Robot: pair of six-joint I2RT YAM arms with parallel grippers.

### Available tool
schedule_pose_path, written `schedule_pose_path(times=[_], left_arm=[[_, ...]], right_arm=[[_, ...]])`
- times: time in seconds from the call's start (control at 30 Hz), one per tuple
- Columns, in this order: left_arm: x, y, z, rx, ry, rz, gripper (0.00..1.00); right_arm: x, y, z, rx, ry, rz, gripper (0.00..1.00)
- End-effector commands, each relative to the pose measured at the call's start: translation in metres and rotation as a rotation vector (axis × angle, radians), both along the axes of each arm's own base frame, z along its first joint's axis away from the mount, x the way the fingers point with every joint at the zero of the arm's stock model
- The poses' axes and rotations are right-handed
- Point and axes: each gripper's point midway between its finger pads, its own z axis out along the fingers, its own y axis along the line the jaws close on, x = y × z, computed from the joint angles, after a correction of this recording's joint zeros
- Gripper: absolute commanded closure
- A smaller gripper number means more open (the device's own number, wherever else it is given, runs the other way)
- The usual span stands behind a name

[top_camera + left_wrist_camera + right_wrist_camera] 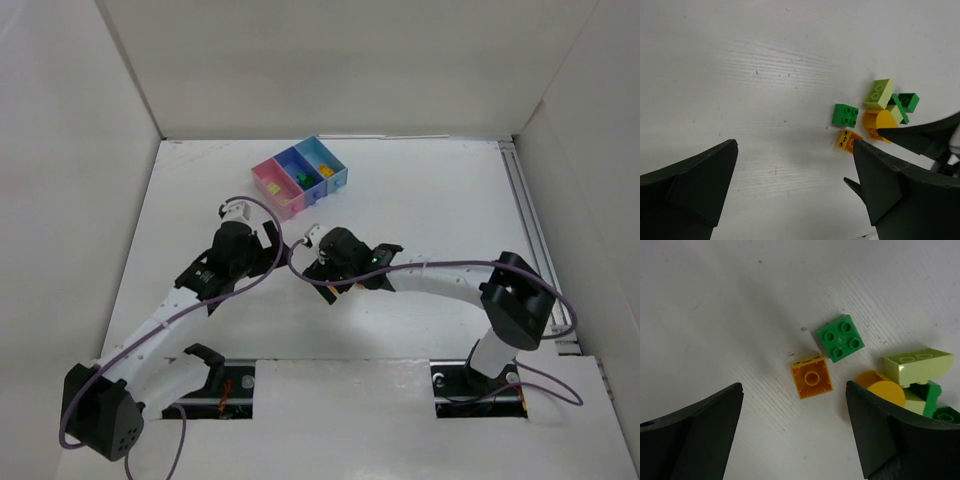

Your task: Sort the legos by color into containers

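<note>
Several legos lie bunched on the white table. The right wrist view shows an orange square brick (812, 377) upside down, a dark green brick (840, 338), a pale yellow-green brick (917, 365), a round orange piece (881, 390) and another dark green brick (935, 405). My right gripper (795, 386) is open and empty, just short of the orange square brick. My left gripper (795, 145) is also open and empty, over bare table left of the same cluster (845, 115). The containers stand at the back: pink (268, 178), purple-blue (293, 163) and light blue (330, 156).
One dark finger of the right gripper (920, 137) reaches into the left wrist view beside the round orange piece (877, 122). From above, both wrists (268, 252) (335, 275) sit close together and the right one covers most of the loose bricks. Each bin holds small bricks. White walls enclose the table.
</note>
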Motion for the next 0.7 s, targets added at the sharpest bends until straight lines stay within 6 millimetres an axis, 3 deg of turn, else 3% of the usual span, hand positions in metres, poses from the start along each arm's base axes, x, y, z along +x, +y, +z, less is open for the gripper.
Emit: schedule_pose_path(times=[0.0,0.07,0.27,0.43,0.57,0.67], left_arm=[[-0.007,-0.001,0.024,-0.091,-0.059,0.032,0.00],[-0.009,0.003,0.034,-0.101,-0.093,0.043,0.00],[-0.013,0.012,0.036,-0.083,-0.103,0.072,0.00],[-0.011,0.011,0.040,-0.083,-0.103,0.072,0.00],[-0.009,0.010,0.039,-0.077,-0.092,0.072,0.00],[-0.006,0.011,0.040,-0.072,-0.093,0.079,0.00]], right_arm=[[0.007,0.019,-0.001,0.023,-0.023,0.029,0.12],[0.010,0.019,-0.007,0.006,-0.021,0.022,0.12],[0.017,0.019,-0.033,-0.051,-0.018,0.010,0.12],[0.025,0.019,-0.037,-0.069,-0.032,-0.031,0.19],[0.021,0.018,-0.038,-0.062,-0.021,-0.032,0.42],[0.017,0.018,-0.030,-0.042,-0.007,-0.026,0.49]])
